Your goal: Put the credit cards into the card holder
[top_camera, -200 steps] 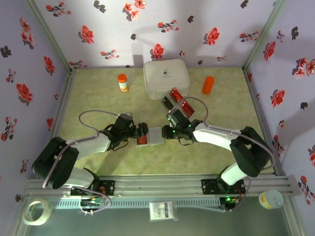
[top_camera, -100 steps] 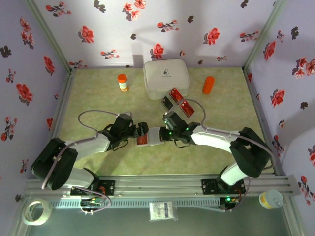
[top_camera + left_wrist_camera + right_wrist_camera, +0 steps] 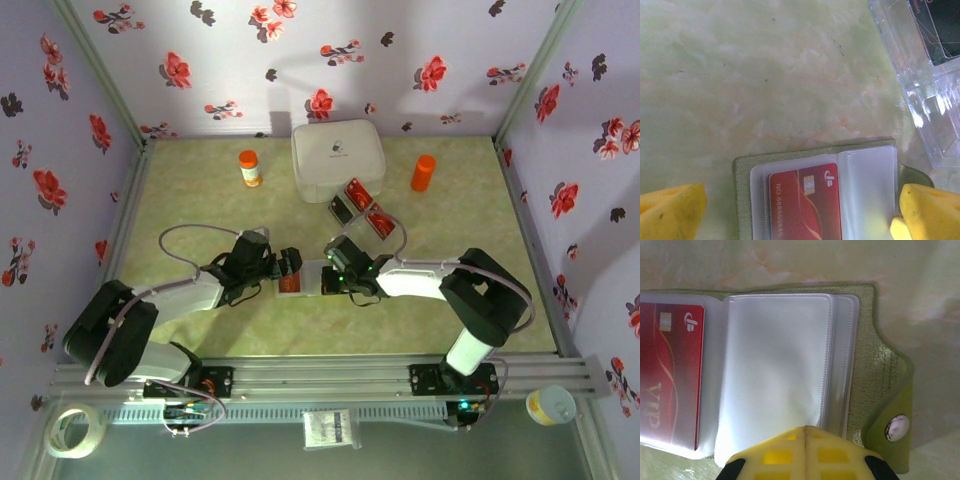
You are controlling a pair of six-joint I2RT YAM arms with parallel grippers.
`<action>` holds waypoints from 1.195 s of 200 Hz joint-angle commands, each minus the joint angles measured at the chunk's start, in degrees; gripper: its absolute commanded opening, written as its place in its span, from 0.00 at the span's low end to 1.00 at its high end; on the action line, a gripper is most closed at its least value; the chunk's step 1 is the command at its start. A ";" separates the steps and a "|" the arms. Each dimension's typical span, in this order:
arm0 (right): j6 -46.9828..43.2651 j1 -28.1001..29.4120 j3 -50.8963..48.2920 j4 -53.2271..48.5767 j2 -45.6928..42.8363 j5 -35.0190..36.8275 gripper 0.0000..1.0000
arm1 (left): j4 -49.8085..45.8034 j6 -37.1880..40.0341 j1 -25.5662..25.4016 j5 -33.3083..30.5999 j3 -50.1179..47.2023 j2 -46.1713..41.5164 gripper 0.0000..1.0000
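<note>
The olive-green card holder lies open on the table between both grippers, its pale sleeves up. One red credit card sits in its left sleeve. My left gripper hangs open over the holder, one yellow fingertip on each side. My right gripper is shut, and its joined fingertips rest at the near edge of the empty right sleeve. I see nothing between its fingers. More credit cards, red and dark, lie in the clear tray.
A white rounded box stands at the back centre. An orange-capped bottle is to its left and an orange cylinder to its right. The clear tray lies just behind the right arm.
My right gripper has slid left onto the holder's right side and its jaws have closed. The left gripper has stayed open in place.
</note>
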 commanded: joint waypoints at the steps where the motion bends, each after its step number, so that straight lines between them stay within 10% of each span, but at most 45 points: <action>1: 1.32 -0.08 -1.77 -0.30 1.09 1.26 0.00 | 1.86 -0.68 -0.01 0.99 -0.38 0.61 1.00; 239: -1.38 -1.17 2.39 -7.65 -7.80 2.46 0.03 | 8.90 -3.06 -1.44 6.06 -0.32 0.24 1.00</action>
